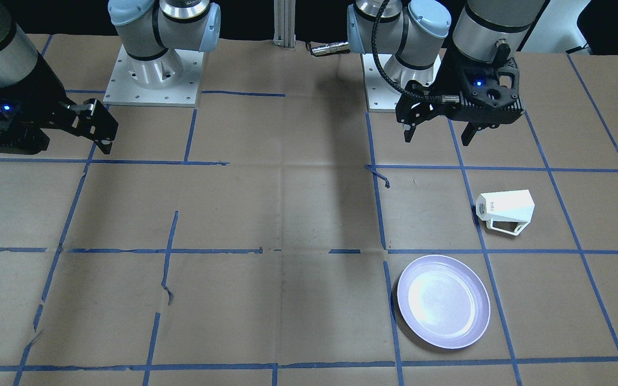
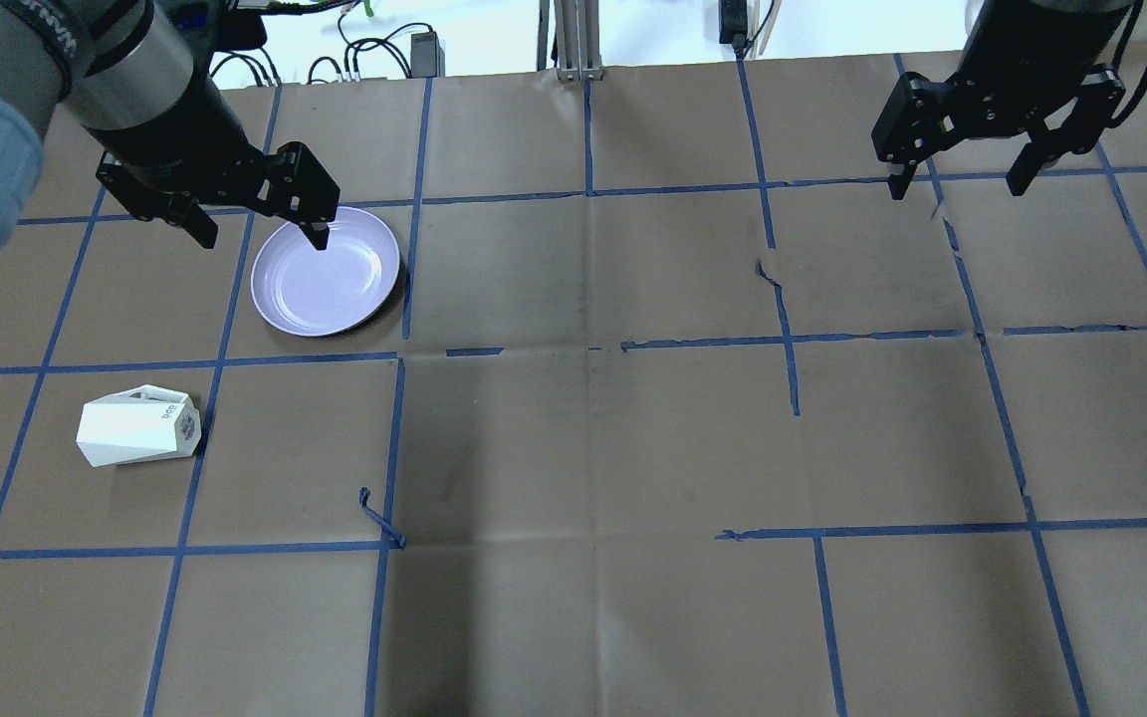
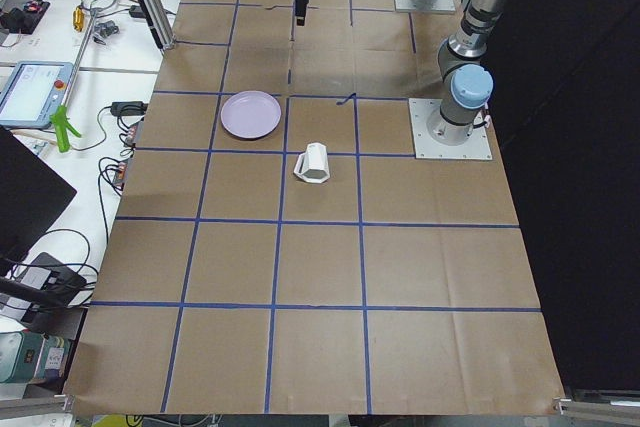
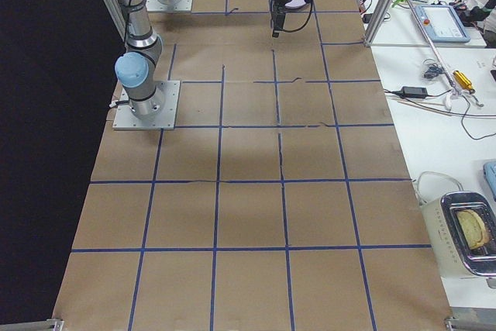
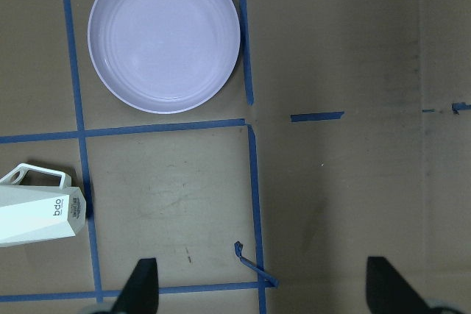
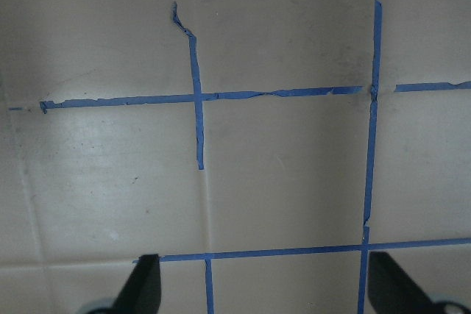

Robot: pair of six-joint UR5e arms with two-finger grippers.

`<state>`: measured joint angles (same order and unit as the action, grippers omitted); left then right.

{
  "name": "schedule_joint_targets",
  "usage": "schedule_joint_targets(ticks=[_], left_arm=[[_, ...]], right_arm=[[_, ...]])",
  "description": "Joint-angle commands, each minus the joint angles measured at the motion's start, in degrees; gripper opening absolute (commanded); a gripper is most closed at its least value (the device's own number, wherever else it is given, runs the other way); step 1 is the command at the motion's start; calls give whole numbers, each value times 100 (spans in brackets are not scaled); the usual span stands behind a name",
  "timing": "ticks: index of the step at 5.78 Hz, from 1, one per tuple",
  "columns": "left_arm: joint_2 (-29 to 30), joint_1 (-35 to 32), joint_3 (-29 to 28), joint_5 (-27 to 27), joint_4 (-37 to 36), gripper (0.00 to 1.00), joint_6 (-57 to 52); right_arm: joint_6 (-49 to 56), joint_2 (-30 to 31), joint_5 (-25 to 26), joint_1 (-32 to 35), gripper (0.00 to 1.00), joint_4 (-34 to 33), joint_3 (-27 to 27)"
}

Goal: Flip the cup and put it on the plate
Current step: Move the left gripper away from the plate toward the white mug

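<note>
The white faceted cup lies on its side on the brown paper, handle towards the plate. It also shows in the overhead view, the exterior left view and the left wrist view. The lavender plate sits empty one grid square away, also in the overhead view and the left wrist view. My left gripper is open and empty, held high above the table near the plate and cup. My right gripper is open and empty, far off over the other half of the table.
Blue tape lines divide the paper-covered table into squares, with torn tape ends in places. The two arm bases stand at the robot's edge. Cables and equipment lie on benches beyond the table.
</note>
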<state>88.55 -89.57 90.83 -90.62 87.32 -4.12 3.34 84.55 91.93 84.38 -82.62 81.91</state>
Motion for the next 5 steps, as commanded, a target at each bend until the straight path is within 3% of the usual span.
schedule_joint_targets(ticks=[1, 2, 5], left_arm=[[-5, 105, -21, -17, -4, 99, -53], [-22, 637, -47, 0, 74, 99, -193], [-66, 2377, -118, 70, 427, 99, -2754]], right_arm=[[0, 0, 0, 0, 100, 0, 0], [0, 0, 0, 0, 100, 0, 0], [0, 0, 0, 0, 100, 0, 0]])
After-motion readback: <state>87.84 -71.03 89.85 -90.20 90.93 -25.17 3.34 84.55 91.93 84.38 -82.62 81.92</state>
